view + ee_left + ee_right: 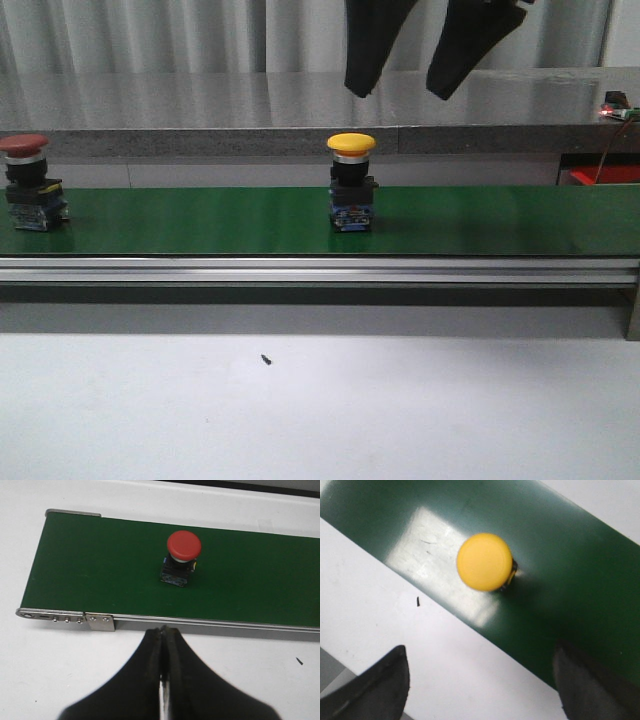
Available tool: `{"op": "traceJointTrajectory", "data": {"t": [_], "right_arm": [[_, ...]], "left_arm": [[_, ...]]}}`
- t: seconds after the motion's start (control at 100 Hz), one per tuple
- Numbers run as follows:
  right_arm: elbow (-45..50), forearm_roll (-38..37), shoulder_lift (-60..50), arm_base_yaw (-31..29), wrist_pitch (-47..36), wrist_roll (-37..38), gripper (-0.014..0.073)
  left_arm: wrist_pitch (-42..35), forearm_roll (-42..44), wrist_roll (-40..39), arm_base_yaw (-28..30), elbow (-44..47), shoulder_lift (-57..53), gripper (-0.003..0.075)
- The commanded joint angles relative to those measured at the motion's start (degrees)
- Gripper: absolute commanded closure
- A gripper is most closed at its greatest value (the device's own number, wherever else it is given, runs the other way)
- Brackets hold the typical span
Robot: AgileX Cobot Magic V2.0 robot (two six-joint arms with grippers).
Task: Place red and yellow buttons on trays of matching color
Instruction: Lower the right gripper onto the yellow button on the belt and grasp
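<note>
A yellow button (pixel 351 185) (pixel 485 561) with a mushroom cap stands upright mid-way along the green conveyor belt (pixel 200 220). A red button (pixel 28 185) (pixel 183 555) stands upright near the belt's left end. My right gripper (pixel 420 50) (pixel 480 652) hangs open high above the yellow button, nothing between its fingers. My left gripper (pixel 164 630) is shut and empty, over the white table just in front of the belt, with the red button ahead of it. The trays are out of view.
The belt's aluminium rail (pixel 320 268) runs along its front edge. White table (pixel 320 410) lies in front, with a small black speck (pixel 266 359) on it. A grey ledge (pixel 200 140) runs behind the belt; something red (pixel 598 177) shows at the far right.
</note>
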Motion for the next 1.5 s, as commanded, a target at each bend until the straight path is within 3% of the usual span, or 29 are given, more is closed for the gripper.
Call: {"op": "traceJointTrajectory", "data": {"t": [0.0, 0.28, 0.82, 0.94, 1.27, 1.49], "right_arm": [[-4.6, -0.5, 0.2, 0.0, -0.2, -0.2, 0.0006], [-10.0, -1.4, 7.3, 0.0, 1.2, 0.1, 0.0006], [-10.0, -3.2, 13.0, -0.1, 1.8, 0.1, 0.0012], [-10.0, -5.0, 13.2, -0.1, 2.6, 0.2, 0.0075], [-10.0, -7.5, 13.1, -0.1, 4.0, 0.2, 0.0368], [-9.9, -7.5, 10.6, -0.3, 6.2, 0.2, 0.0389]], "left_arm": [[-3.3, -0.8, 0.0, -0.4, -1.6, -0.8, 0.074], [-3.4, -0.6, 0.0, -0.4, -1.6, -0.8, 0.074], [-3.4, -0.6, 0.0, -0.4, -1.6, -0.8, 0.074], [-3.4, -0.6, 0.0, -0.4, -1.6, -0.8, 0.074], [-3.4, -0.6, 0.0, -0.4, -1.6, -0.8, 0.074], [-3.4, -0.6, 0.0, -0.4, -1.6, -0.8, 0.074]]}}
